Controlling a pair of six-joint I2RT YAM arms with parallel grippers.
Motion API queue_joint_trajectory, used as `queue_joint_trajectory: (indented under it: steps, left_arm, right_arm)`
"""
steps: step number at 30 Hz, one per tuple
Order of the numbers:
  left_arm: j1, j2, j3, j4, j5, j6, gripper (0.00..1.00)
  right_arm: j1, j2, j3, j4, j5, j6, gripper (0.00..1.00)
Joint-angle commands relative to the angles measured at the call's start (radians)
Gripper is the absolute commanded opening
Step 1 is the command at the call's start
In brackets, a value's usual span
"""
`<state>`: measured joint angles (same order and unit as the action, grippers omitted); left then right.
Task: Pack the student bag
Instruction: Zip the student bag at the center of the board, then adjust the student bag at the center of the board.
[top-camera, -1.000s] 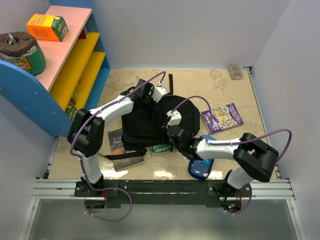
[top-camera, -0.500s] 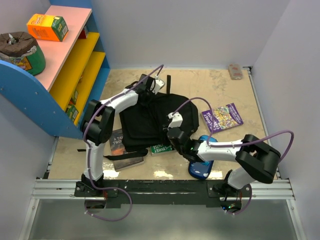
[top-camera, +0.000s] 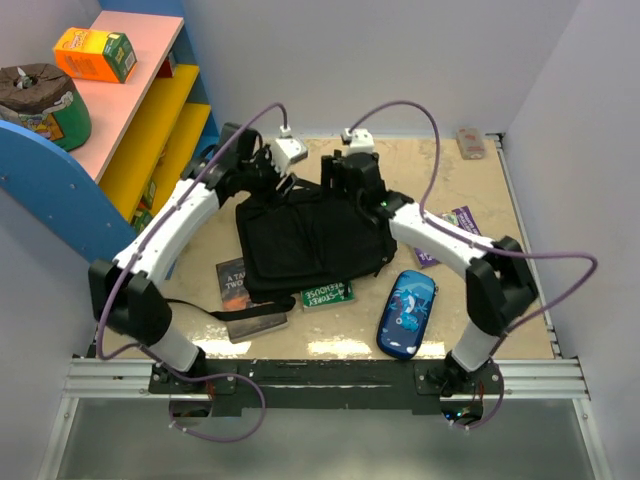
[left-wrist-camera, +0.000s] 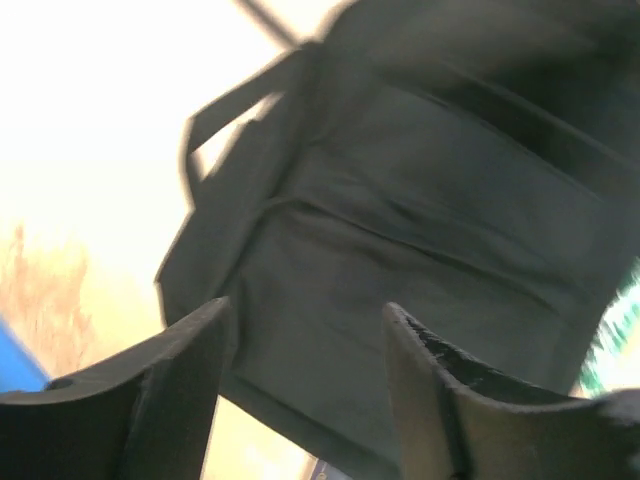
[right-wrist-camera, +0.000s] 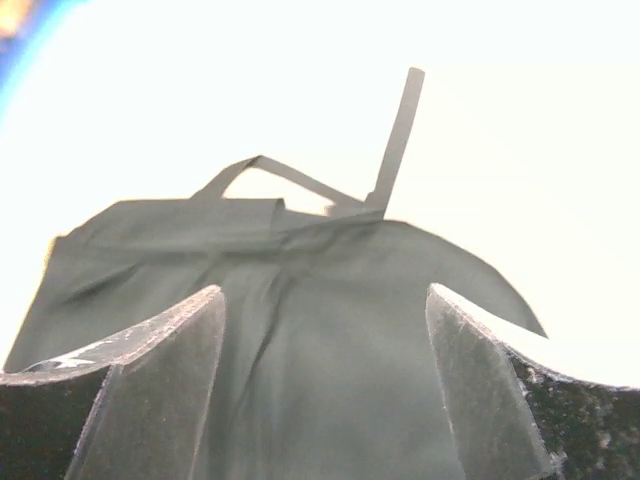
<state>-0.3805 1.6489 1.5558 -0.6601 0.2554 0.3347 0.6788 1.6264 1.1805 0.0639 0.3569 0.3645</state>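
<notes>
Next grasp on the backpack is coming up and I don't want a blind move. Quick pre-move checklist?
1. Left gripper open, empty: ok.
2. Right gripper open, empty: ok.
3. Student bag lying flat on the table: ok.
4. Bag zip open: cannot tell.
5. Green book and dark book packed: not ok, both are outside the bag at its near edge.
6. Pencil case apart from both arms: ok.

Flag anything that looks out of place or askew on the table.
The student bag lies slumped on two books: a dark book and a green book poke out from under its near edge. Nothing looks spilled or damaged.
</notes>
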Motion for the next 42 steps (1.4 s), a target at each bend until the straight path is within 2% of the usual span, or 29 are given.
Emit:
queue_joint_trajectory:
  steps: [1,3,5,8,12,17,21,25,28,32,38,41,42]
  left_arm:
    - [-0.011,-0.096,-0.156,-0.277,0.266,0.295,0.6]
    - [-0.014,-0.159,-0.269,-0.288,0.268,0.378,0.56]
    - [-0.024,-0.21,-0.35,-0.296,0.288,0.406,0.55]
    - [-0.099,-0.247,-0.422,-0.303,0.246,0.42,0.59]
    - [-0.185,-0.279,-0.52,-0.185,0.139,0.394,0.62]
    - [-0.199,-0.255,-0.537,-0.127,0.059,0.382,0.62]
    - [-0.209,-0.235,-0.579,-0.003,-0.091,0.386,0.55]
    - [-0.212,-0.222,-0.588,0.03,-0.153,0.379,0.52]
    - [-0.21,-0.215,-0.596,0.042,-0.174,0.374,0.51]
    - [-0.21,-0.195,-0.606,0.092,-0.252,0.343,0.43]
    - [-0.209,-0.163,-0.566,0.126,-0.308,0.279,0.38]
    - [-0.207,-0.146,-0.557,0.149,-0.329,0.254,0.35]
    - [-0.207,-0.133,-0.556,0.158,-0.347,0.248,0.33]
  right_arm:
    - [-0.03,0.243,0.269,-0.278,0.088,-0.209,0.85]
    - [-0.059,0.294,0.312,-0.297,0.099,-0.213,0.85]
    - [-0.073,0.334,0.318,-0.297,0.09,-0.219,0.86]
    - [-0.09,0.378,0.327,-0.297,0.109,-0.237,0.86]
    - [-0.12,0.408,0.318,-0.314,0.125,-0.233,0.86]
    - [-0.136,0.356,0.249,-0.267,0.163,-0.231,0.84]
    - [-0.136,0.304,0.217,-0.263,0.224,-0.2,0.78]
    - [-0.139,0.213,0.154,-0.2,0.318,-0.211,0.82]
    - [-0.143,0.211,0.165,-0.216,0.356,-0.211,0.83]
    - [-0.153,0.22,0.136,-0.203,0.407,-0.194,0.83]
    - [-0.222,0.341,0.185,-0.366,0.327,-0.104,0.81]
    - [-0.228,0.346,0.162,-0.388,0.283,-0.059,0.77]
    - [-0.226,0.336,0.145,-0.378,0.263,-0.039,0.72]
